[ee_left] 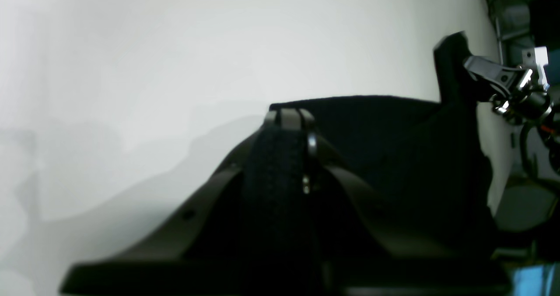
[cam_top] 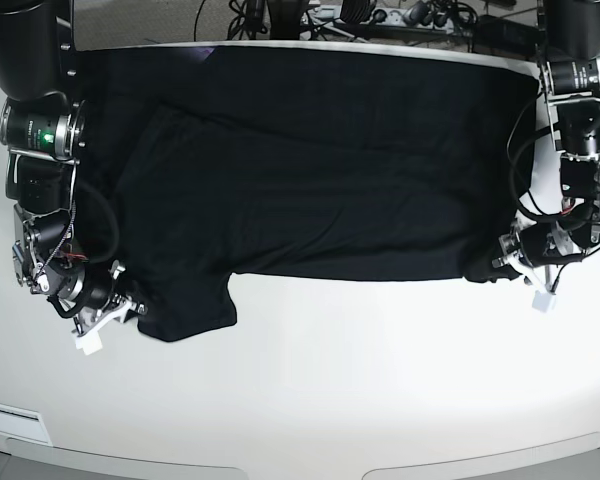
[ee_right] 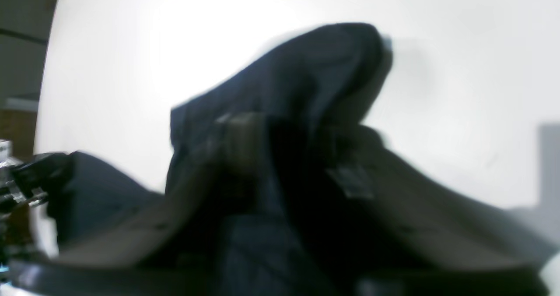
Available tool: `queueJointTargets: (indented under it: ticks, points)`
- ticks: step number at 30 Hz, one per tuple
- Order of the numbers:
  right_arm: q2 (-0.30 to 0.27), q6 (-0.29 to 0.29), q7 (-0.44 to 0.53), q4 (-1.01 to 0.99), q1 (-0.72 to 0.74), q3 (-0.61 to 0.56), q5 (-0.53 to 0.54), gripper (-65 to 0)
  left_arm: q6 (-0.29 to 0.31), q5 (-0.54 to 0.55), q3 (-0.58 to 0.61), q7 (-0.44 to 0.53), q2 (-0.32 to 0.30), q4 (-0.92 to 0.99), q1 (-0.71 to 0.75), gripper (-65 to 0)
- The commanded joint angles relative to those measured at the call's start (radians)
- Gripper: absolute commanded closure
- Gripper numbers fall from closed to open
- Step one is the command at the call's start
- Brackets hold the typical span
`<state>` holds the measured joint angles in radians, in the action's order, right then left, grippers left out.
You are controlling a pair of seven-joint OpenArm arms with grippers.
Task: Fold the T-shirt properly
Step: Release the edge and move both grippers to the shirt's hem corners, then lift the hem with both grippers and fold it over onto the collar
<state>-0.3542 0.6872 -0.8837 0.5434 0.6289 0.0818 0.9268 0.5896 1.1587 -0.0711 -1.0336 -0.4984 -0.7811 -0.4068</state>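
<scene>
Black T-shirt point(cam_top: 310, 180) pinched by 1 low tool point(cam_top: 130, 305) point(cam_top: 492, 268).

A white table point(cam_top: 310, 380) fills the view, with dark cables point(cam_top: 310, 12) bundled behind it.

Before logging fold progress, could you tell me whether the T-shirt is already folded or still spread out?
Partly folded: the T-shirt lies wide across the white table, with one layer doubled over its upper part and a sleeve sticking out.
</scene>
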Motion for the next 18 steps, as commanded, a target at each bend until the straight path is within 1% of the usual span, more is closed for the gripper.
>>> queueJointTargets:
  ticks: [1, 3, 4, 6, 8, 11, 14, 15, 18]
  points:
    - [-0.014, 0.011, -0.024, 0.039, 0.036, 0.002, 0.032, 0.0, 0.013, -0.014, 0.005, -0.049, -0.003, 0.013, 0.011, 0.0]
    - [-0.016, 0.011, -0.076, 0.09, 0.03, 0.002, 0.038, 0.0, 0.092, 0.026, 0.005, -0.072, -0.003, 0.013, 0.006, 0.0]
    - [-0.019, 0.011, -0.09, 0.118, 0.025, 0.002, 0.039, 0.0, 0.109, 0.048, 0.005, -0.083, -0.003, 0.013, 0.0, 0.0]
    - [-0.034, 0.011, -0.108, 0.18, 0.007, 0.002, 0.055, 0.0, 0.109, 0.093, 0.005, -0.113, -0.003, 0.007, -0.01, 0.0]
    - [-0.061, 0.011, -0.122, 0.262, -0.031, -0.006, 0.099, 0.0, 0.109, 0.141, 0.005, -0.15, -0.003, -0.023, -0.008, 0.0]
    - [-0.119, 0.011, -0.159, 0.428, -0.121, -0.044, 0.166, 0.0, 0.109, 0.206, 0.005, -0.225, -0.006, -0.092, 0.0, 0.0]
    - [-0.182, 0.011, -0.175, 0.622, -0.249, -0.076, 0.204, 0.0, 0.109, 0.325, 0.005, -0.335, -0.009, -0.188, 0.017, 0.0]
    - [-0.198, 0.011, -0.175, 0.689, -0.295, -0.077, 0.203, 0.0, 0.109, 0.325, 0.005, -0.363, -0.01, -0.225, 0.028, 0.0]
    - [-0.254, 0.011, -0.173, 0.878, -0.424, -0.074, 0.199, 0.0, 0.109, 0.325, 0.005, -0.363, -0.021, -0.369, 0.079, 0.0]
